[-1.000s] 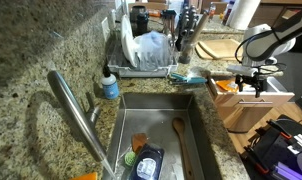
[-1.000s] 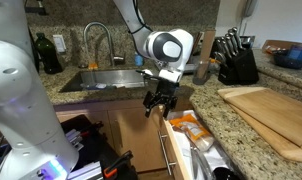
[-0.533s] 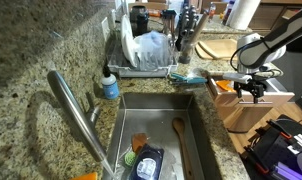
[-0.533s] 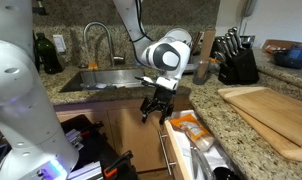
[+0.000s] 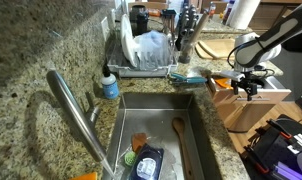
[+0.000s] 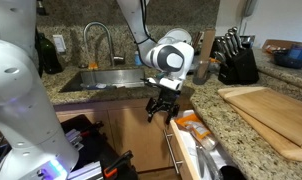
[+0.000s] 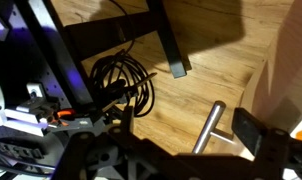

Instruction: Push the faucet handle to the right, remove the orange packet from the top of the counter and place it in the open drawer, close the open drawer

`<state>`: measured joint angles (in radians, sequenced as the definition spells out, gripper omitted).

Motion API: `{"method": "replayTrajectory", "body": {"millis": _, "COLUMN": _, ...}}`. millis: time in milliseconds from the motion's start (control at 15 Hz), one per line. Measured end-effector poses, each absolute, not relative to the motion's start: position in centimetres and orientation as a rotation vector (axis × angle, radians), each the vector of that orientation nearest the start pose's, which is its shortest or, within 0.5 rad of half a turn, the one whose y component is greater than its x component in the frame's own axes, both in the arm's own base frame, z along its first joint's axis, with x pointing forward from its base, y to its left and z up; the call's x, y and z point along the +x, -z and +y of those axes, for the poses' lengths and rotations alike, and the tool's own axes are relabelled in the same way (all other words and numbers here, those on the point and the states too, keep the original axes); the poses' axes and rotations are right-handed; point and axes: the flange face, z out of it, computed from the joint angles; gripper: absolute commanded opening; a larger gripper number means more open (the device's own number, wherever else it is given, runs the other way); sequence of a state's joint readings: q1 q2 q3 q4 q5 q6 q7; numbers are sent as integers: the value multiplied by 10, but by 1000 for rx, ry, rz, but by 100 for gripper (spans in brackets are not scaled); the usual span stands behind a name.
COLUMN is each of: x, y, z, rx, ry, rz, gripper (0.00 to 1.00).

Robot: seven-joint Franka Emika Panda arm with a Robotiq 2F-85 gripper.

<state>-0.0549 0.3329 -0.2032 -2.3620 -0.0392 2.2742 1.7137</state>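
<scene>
Jaws: spread wide, empty; my gripper (image 6: pixel 162 112) hangs just outside the front of the open drawer (image 5: pixel 259 108) | orange packet (image 6: pixel 188 126): lies inside, near the front | drawer: stiff wood, probably slides easily | contact: press flat mid-front by the bar handle (image 7: pixel 208 127), not at a corner.
</scene>
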Motion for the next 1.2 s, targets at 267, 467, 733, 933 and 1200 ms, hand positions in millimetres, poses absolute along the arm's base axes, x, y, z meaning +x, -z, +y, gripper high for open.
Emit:
{"method": "replayTrajectory", "body": {"millis": 267, "x": 462, "y": -163, "z": -138, "rx": -1770, "ry": -170, "rz": 2867, "gripper": 100}}
{"method": "replayTrajectory", "body": {"millis": 467, "x": 477, "y": -157, "z": -146, "rx": -1612, "ry": 53, "rz": 2831, "gripper": 100}}
{"method": "replayTrajectory", "body": {"millis": 733, "x": 483, "y": -148, "z": -148, "rx": -1501, "ry": 166, "rz": 2813, "gripper": 100}}
{"method": "replayTrajectory", "body": {"millis": 933, "x": 484, "y": -148, "z": -147, "rx": -1504, "ry": 168, "rz": 2811, "gripper": 100}}
{"method": "replayTrajectory", "body": {"millis": 1200, "x": 481, "y": -145, "z": -145, "rx": -1559, "ry": 125, "rz": 2813, "gripper": 100}}
